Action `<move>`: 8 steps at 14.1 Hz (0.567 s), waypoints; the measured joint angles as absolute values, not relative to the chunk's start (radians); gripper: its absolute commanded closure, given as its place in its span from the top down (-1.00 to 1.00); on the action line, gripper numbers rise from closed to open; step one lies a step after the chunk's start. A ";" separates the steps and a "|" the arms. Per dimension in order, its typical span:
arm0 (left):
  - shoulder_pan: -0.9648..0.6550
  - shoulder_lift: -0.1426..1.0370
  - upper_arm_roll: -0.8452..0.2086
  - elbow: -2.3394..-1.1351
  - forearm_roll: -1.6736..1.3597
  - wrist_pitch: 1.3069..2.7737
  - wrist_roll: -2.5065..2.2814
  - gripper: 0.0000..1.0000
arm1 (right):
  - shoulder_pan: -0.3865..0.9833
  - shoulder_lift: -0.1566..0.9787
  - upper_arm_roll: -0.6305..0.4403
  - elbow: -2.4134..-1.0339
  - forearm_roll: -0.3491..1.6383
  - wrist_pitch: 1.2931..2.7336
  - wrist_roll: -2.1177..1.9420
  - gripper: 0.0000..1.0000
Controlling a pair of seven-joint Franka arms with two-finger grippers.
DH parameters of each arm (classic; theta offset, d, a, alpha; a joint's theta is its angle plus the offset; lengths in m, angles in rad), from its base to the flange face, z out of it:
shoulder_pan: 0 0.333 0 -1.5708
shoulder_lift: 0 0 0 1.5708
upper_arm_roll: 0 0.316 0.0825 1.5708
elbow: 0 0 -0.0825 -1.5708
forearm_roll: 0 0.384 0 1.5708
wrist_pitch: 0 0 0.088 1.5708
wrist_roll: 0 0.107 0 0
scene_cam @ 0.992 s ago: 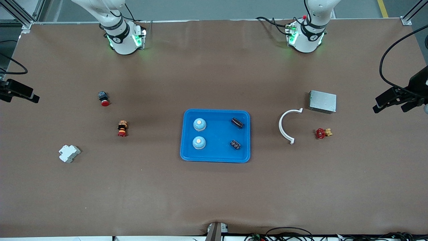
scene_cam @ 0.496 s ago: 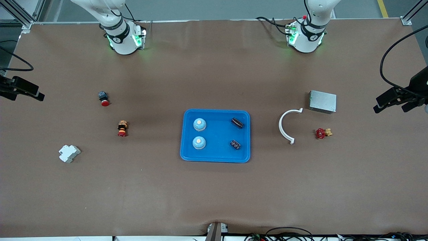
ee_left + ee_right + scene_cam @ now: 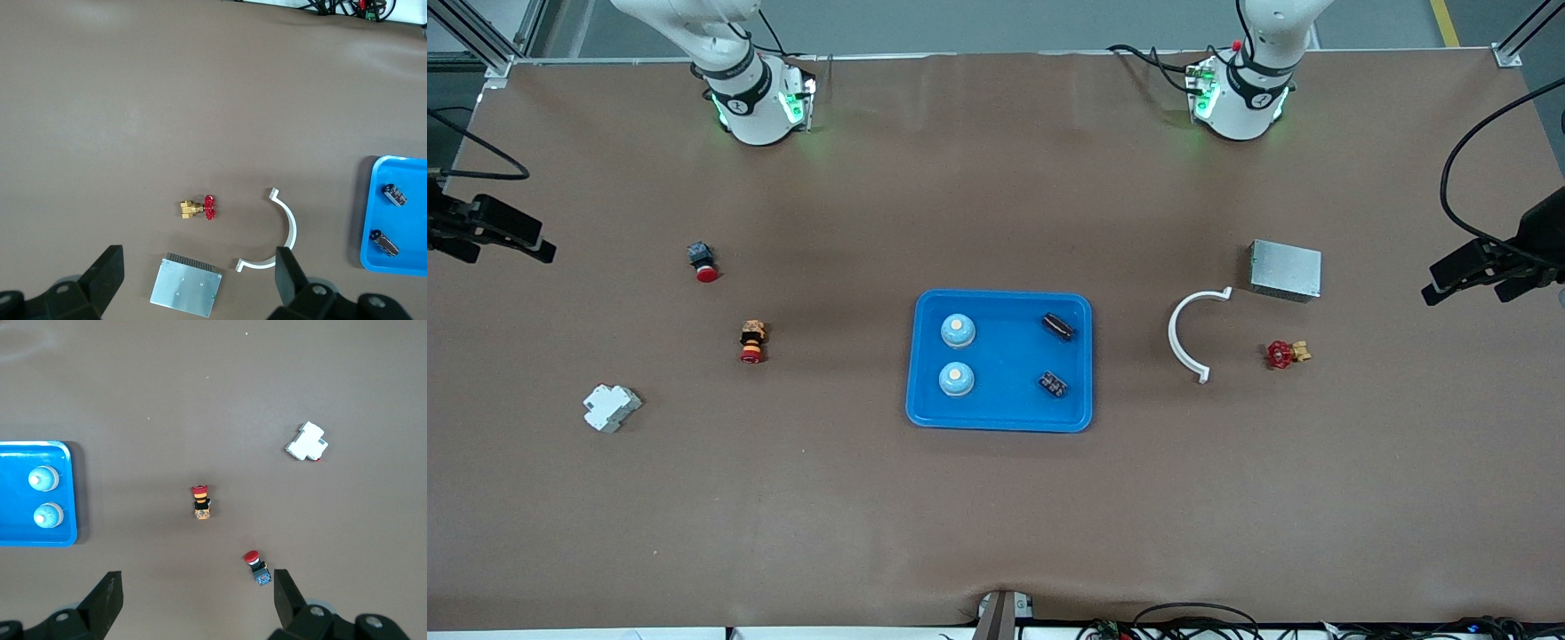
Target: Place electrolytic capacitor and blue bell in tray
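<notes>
Both bells (image 3: pixel 957 330) and both capacitors (image 3: pixel 1057 326) lie in the tray (image 3: pixel 1000 422) mid-desk, between the arms. The left claw (image 3: pixel 199 280) hangs wide open and empty above the grey box (image 3: pixel 1285 269); the right claw (image 3: pixel 195 603), equally open and empty, above the red button (image 3: pixel 704 263).

Around my tray (image 3: pixel 1000 418) the desk (image 3: pixel 996 516) lies bare on every side, so I can come down on it from any direction. Toward my left arm's end a white half-ring (image 3: pixel 1185 335), a grey metal box (image 3: pixel 1285 270) and a red valve (image 3: pixel 1286 354) crowd close together. Toward my right arm's end two red push buttons (image 3: pixel 703 261) (image 3: pixel 752 342) and a white block (image 3: pixel 611 407) stand well apart.
</notes>
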State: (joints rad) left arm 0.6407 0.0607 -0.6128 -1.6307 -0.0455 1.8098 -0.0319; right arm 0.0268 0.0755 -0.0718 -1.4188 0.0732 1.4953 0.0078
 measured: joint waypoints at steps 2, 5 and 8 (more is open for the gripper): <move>0.526 0.061 -0.509 -1.631 -0.046 1.810 -0.033 1.00 | 0.055 0.072 -0.110 -1.420 0.073 1.491 0.010 1.00; 0.340 0.061 -0.331 -1.630 -0.046 1.810 -0.038 1.00 | 0.042 0.072 -0.110 -1.425 0.073 1.489 0.010 1.00; 0.246 0.061 -0.245 -1.630 -0.046 1.810 -0.038 1.00 | -0.014 0.072 -0.051 -1.427 0.073 1.489 0.010 1.00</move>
State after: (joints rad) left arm 0.2458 0.0611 -0.2451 -1.6301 -0.0455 1.8098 -0.0384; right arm -0.0136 0.0724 -0.0514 -1.4268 0.0729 1.4894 0.0104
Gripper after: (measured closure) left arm 0.000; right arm 0.000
